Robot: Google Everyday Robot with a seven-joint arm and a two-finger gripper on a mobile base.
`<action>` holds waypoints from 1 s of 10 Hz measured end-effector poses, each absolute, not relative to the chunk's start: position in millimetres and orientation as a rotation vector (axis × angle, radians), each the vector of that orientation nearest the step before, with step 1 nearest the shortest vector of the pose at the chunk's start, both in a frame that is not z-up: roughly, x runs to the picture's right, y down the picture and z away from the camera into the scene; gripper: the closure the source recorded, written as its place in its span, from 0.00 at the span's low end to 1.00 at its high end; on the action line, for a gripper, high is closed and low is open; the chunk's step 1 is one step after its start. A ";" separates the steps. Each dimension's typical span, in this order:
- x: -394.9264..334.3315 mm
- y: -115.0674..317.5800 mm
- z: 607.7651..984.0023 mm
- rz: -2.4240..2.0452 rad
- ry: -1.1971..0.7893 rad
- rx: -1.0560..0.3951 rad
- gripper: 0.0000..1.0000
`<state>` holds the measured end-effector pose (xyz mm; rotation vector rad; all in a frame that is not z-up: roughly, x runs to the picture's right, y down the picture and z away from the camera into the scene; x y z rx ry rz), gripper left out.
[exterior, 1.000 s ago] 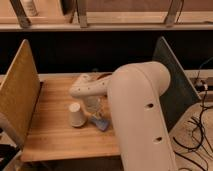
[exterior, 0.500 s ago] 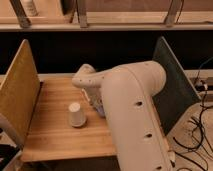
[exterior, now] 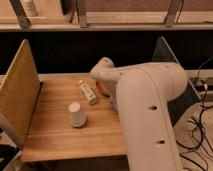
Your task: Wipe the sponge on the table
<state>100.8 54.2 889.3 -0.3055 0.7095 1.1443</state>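
The arm (exterior: 145, 105) has swung right since half a second ago, uncovering a white bottle (exterior: 88, 92) lying at 1 o'clock from the cup (exterior: 76, 114) on the tabletop (exterior: 55, 135). The end effector (exterior: 103, 88) sits at the bottle's 3 o'clock, and it holds the sponge. The arm partly hides the sponge.
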 end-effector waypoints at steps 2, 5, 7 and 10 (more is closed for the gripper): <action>135.4 59.5 878.4 1.191 0.750 -0.293 0.92; 141.9 89.6 865.4 1.137 0.792 -0.327 0.92; 128.7 115.8 852.3 1.024 0.807 -0.376 0.92; 99.2 149.0 835.5 0.882 0.790 -0.449 0.92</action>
